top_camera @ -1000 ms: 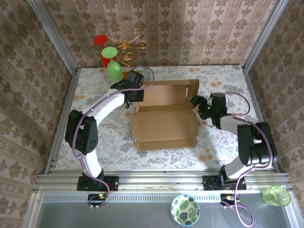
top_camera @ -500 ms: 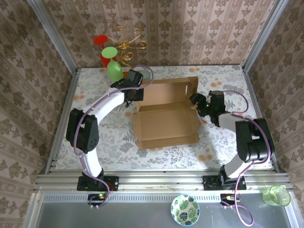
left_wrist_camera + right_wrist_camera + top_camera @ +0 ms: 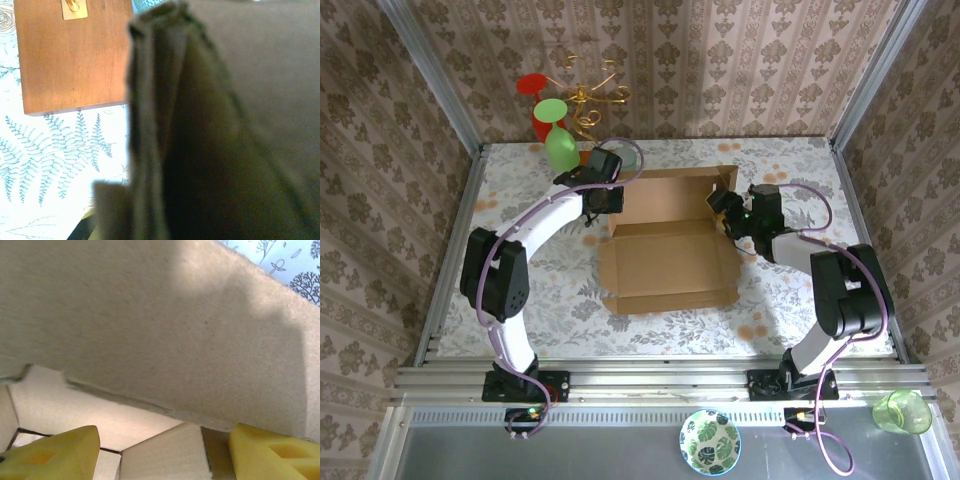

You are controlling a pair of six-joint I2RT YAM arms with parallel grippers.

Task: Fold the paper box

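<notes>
— What lies nearest, on this side of the paper box?
— A leaf-patterned bowl, its printed inside showing. A green cup is well to the box's right.
— And the box?
— It is mid-surface, tray flat and open upward with its bare cardboard floor showing. The back panel stands up along the far side.
— The hands?
— The right hand is at the box's far right corner, its yellow pads spread apart under a flap. The left hand is at the far left corner, and I cannot tell its grip.
— Beyond the box?
— A wooden block bearing a gold wire stand, with a green glass hanging.
</notes>
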